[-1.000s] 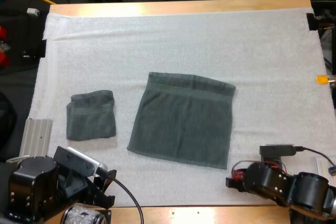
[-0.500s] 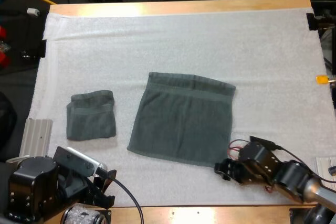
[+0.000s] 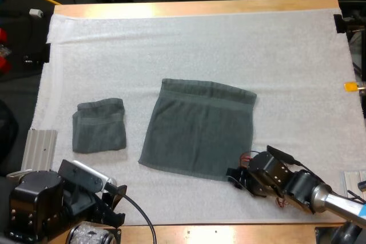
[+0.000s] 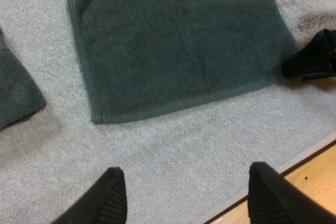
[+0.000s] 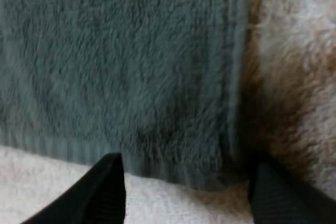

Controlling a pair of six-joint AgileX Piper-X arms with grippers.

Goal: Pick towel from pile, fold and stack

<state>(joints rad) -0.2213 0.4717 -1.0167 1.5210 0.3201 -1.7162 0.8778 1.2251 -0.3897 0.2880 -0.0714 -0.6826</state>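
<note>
A dark grey-green towel (image 3: 199,131) lies spread flat in the middle of the white mat (image 3: 189,50). A smaller folded towel (image 3: 99,125) rests to its left. My right gripper (image 3: 233,176) is low at the flat towel's near right corner, open, its fingers (image 5: 107,190) astride that corner (image 5: 220,166). My left gripper (image 4: 184,195) hovers open over bare mat just short of the flat towel's (image 4: 173,40) near edge, holding nothing. The folded towel's corner (image 4: 16,95) lies beside it. The right gripper's tip (image 4: 310,59) touches the towel's near right corner.
The table's wooden front edge (image 3: 229,234) runs just behind both arms. A ribbed metal block (image 3: 39,148) sits off the mat's left side. Bare mat stretches across the far half.
My right arm has swung forward and left from the mat's near right edge to the flat towel's near right corner. The left arm and both towels stayed put.
</note>
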